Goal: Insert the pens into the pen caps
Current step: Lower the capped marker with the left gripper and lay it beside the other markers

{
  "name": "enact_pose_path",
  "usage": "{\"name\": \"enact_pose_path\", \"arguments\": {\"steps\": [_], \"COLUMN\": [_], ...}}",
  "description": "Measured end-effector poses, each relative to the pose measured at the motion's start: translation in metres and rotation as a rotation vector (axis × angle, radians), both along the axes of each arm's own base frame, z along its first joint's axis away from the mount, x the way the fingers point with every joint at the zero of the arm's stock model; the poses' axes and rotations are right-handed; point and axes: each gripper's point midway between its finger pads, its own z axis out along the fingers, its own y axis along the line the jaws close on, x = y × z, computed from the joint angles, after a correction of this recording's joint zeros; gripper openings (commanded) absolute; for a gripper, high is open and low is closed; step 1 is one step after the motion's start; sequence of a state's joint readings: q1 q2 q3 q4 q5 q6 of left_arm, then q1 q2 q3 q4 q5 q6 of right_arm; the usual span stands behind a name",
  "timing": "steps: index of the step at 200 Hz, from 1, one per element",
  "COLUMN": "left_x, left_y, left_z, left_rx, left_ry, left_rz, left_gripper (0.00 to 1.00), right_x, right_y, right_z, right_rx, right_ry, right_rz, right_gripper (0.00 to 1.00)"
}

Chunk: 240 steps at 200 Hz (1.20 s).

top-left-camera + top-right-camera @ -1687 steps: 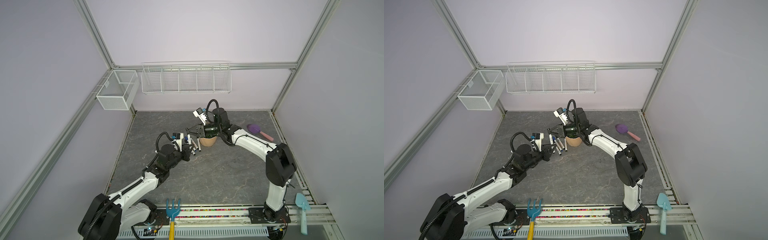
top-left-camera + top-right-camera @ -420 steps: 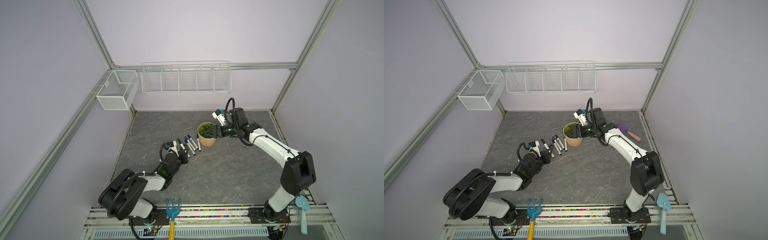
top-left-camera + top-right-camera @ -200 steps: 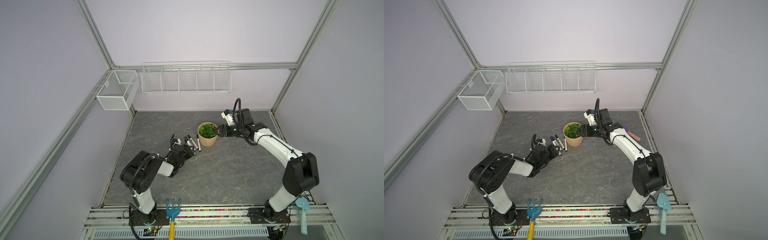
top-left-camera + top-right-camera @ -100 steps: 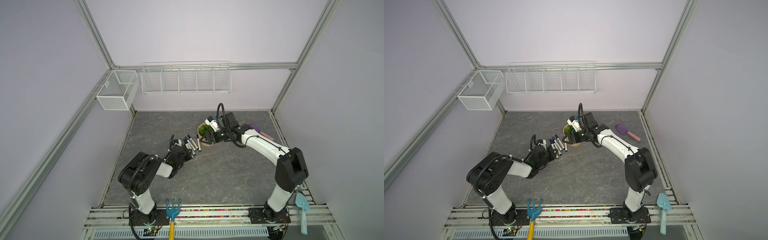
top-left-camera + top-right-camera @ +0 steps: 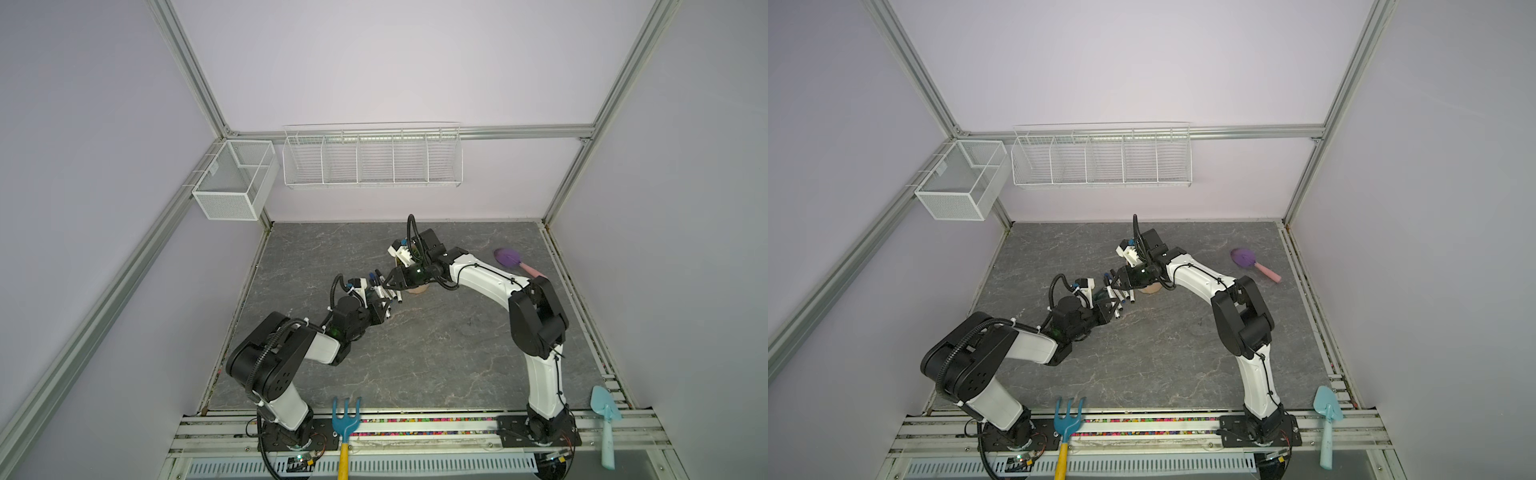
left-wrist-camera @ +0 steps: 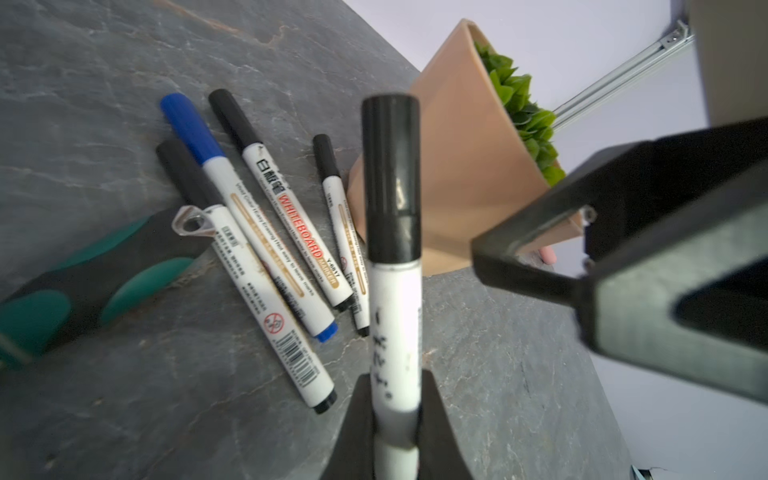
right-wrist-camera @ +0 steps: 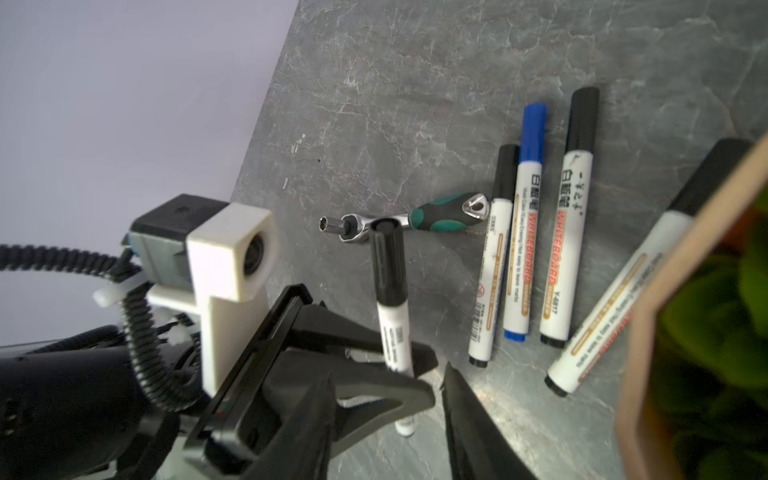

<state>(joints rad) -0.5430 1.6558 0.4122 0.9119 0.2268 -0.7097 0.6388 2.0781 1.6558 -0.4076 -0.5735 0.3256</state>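
Wrench (image 7: pixel 436 216) (green-handled) beside loose pens (image 7: pixel 525 232); plant pot (image 6: pixel 457 166) near left gripper's (image 6: pixel 395 390) pen (image 6: pixel 392 291).

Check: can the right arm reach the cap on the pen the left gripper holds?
Probably yes: the cap sticks out past the left gripper, right gripper alongside, jaws apart, nothing between.

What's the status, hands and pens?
Left hand shut on a black-capped whiteboard marker. Right hand open, empty, close beside it. Four capped markers lie flat by the ratchet wrench; nothing blocking.
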Motion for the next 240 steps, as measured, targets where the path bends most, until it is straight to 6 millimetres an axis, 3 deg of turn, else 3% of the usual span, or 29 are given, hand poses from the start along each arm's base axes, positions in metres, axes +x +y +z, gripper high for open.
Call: {"name": "enact_pose_path", "arguments": {"steps": [39, 78, 107, 136, 164, 214, 240], "left_x": [-0.005, -0.008, -0.008, -0.013, -0.022, -0.033, -0.045], "left_y": [-0.005, -0.005, 0.002, 0.018, 0.046, 0.138, 0.167], "left_z": [0.007, 0.007, 0.004, 0.016, 0.027, 0.073, 0.074], "left_rx": [0.009, 0.028, 0.055, 0.057, 0.073, 0.13, 0.199], "left_ry": [-0.029, -0.037, -0.031, -0.07, -0.1, -0.138, -0.132], "left_rz": [-0.05, -0.066, -0.042, 0.024, 0.122, 0.526, 0.627], "left_gripper": [0.0, 0.0, 0.39, 0.52, 0.54, 0.6, 0.6], "right_x": [-0.004, -0.014, -0.014, -0.012, -0.006, -0.012, -0.011], "right_y": [0.011, 0.026, 0.029, 0.031, 0.033, 0.04, 0.046], "right_z": [-0.012, -0.029, -0.033, -0.033, -0.036, -0.052, -0.068], "right_rx": [-0.009, -0.029, -0.031, -0.047, -0.078, -0.141, -0.171], "right_ry": [0.019, 0.041, 0.045, 0.033, 0.01, 0.006, 0.016], "right_rz": [0.017, 0.039, 0.04, 0.027, 0.014, 0.03, 0.039], "right_gripper": [0.36, 0.16, 0.11, 0.09, 0.09, 0.11, 0.15]}}
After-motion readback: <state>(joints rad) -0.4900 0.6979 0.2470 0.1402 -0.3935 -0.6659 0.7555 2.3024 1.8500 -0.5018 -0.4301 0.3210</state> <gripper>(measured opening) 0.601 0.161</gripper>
